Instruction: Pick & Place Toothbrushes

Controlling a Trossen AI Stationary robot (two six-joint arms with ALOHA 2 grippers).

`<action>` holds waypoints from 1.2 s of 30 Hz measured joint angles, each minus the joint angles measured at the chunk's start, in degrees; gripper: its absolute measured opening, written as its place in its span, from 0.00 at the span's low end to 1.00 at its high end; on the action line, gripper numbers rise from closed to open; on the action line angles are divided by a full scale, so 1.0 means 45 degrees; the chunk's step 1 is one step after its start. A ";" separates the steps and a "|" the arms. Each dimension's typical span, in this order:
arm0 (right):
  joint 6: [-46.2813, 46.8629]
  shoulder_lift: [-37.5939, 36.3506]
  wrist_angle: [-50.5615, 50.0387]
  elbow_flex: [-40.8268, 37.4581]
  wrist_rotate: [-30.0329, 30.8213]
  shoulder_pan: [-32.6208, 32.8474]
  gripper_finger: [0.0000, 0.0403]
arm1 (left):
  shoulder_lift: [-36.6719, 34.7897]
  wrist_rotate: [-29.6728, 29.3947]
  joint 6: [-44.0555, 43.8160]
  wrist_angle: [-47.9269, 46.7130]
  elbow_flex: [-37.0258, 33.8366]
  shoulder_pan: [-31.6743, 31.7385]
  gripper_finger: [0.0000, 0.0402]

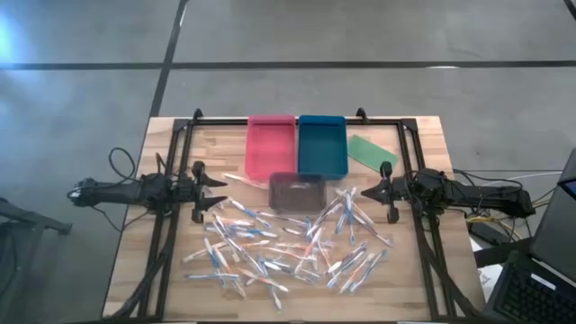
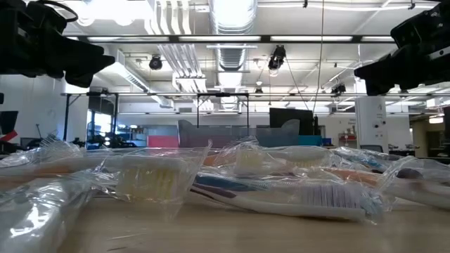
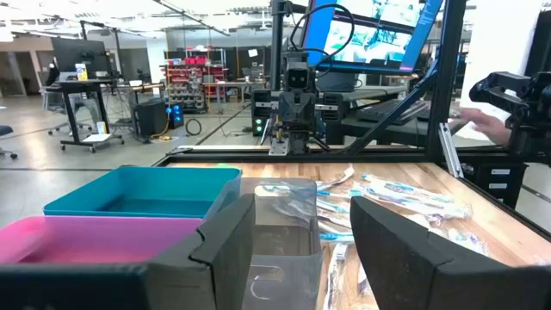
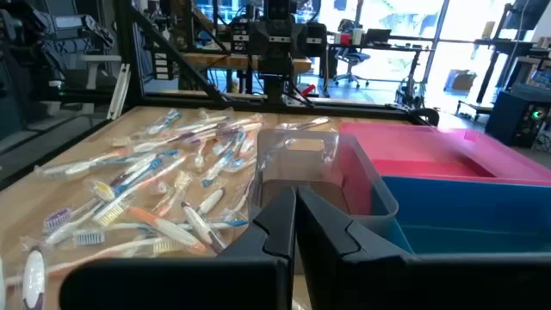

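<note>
On the left edge of the counter (image 1: 162, 135) I have the left end effector (image 1: 219, 193) hanging above the wood, its jaws partly open with nothing between them. In its wrist view the two dark fingers (image 3: 225, 250) frame the clear tray (image 3: 280, 228) ahead, but touch nothing.

Moving right, the pink tray (image 1: 270, 146) and the blue tray (image 1: 321, 144) sit side by side against the far edge, at its middle. The clear tray lies just in front of them, where the two meet. A flat green piece (image 1: 372, 150) lies tilted beside the blue tray, toward the far right corner.

The toothbrushes (image 1: 288, 243) are scattered in a loose heap across the near half of the counter, from left of centre to right of centre, each in a clear wrapper. None lies in a tray that I can see. I can read no brand or lettering on any wrapper or tray.

At the right edge the right end effector (image 1: 366, 193) hangs over the counter with its fingers (image 4: 280, 228) pressed together, holding nothing.
</note>
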 joint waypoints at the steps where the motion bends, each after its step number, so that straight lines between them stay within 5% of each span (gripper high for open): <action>1: 0.0000 0.0005 0.0000 0.0000 0.0000 0.0000 0.02 | 0.0005 -0.0005 0.0000 -0.0005 0.0005 0.0000 0.49; 30: 0.0026 0.0005 0.0059 0.0000 0.0000 0.0000 0.02 | 0.0005 -0.0002 -0.0002 0.0000 0.0003 0.0002 0.49; 36: -0.0414 0.0006 0.1886 0.0000 0.0003 0.0000 0.02 | 0.0005 0.0000 -0.0004 -0.0004 0.0004 0.0004 0.49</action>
